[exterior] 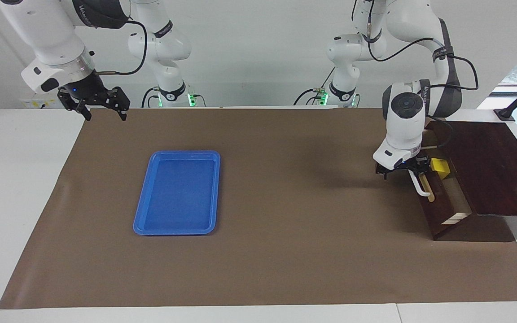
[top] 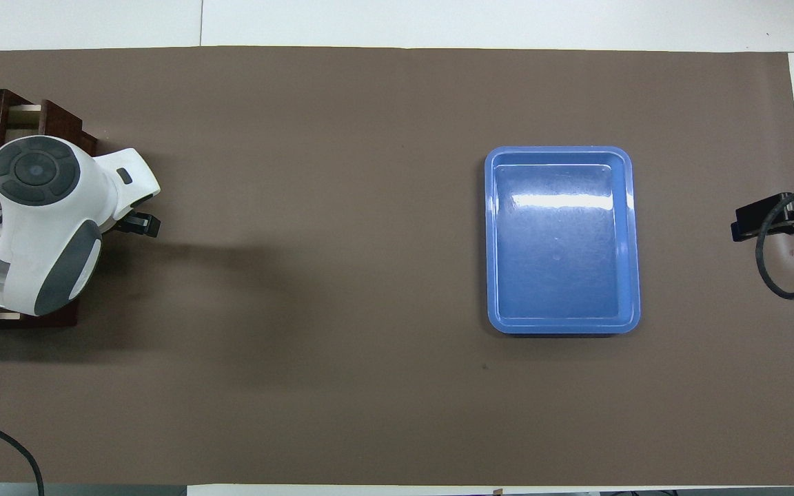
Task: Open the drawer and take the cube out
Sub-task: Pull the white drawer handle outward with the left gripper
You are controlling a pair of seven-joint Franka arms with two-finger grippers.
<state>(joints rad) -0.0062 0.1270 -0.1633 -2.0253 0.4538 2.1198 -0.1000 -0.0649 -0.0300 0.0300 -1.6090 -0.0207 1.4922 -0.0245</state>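
— Room around the drawer [exterior: 443, 207], how does it look?

— Plenty. The drawer stands partway out of its dark wooden box [exterior: 494, 166], at the left arm's end of the table [exterior: 16, 188]. The brown mat [exterior: 285, 260] in front of the drawer lies bare up to the blue tray [exterior: 173, 231], which is well apart from the drawer, toward the right arm's end. The mat's edge farther from the robots than the drawer has open space too.

— Anything in the way?

— Only the left arm itself. The left gripper [exterior: 413, 171] sits at the drawer's white bar handle [exterior: 421, 188], at the end of the bar nearer to the robots, and its wrist hangs over the drawer's front. In the overhead view that wrist covers most of the drawer.

— Is it clamped on the handle?

— I cannot tell; the fingers are hidden against the bar.

— And the right arm?

— It waits. The right gripper [exterior: 106, 112] hangs with its fingers spread and nothing in them, well apart from the drawer, over the mat's edge at the right arm's end.

— The cube?

— The cube [exterior: 440, 166] is small and bright yellow. It lies inside the drawer on the pale wood, just beside the left gripper, in the part of the drawer nearer to the robots.
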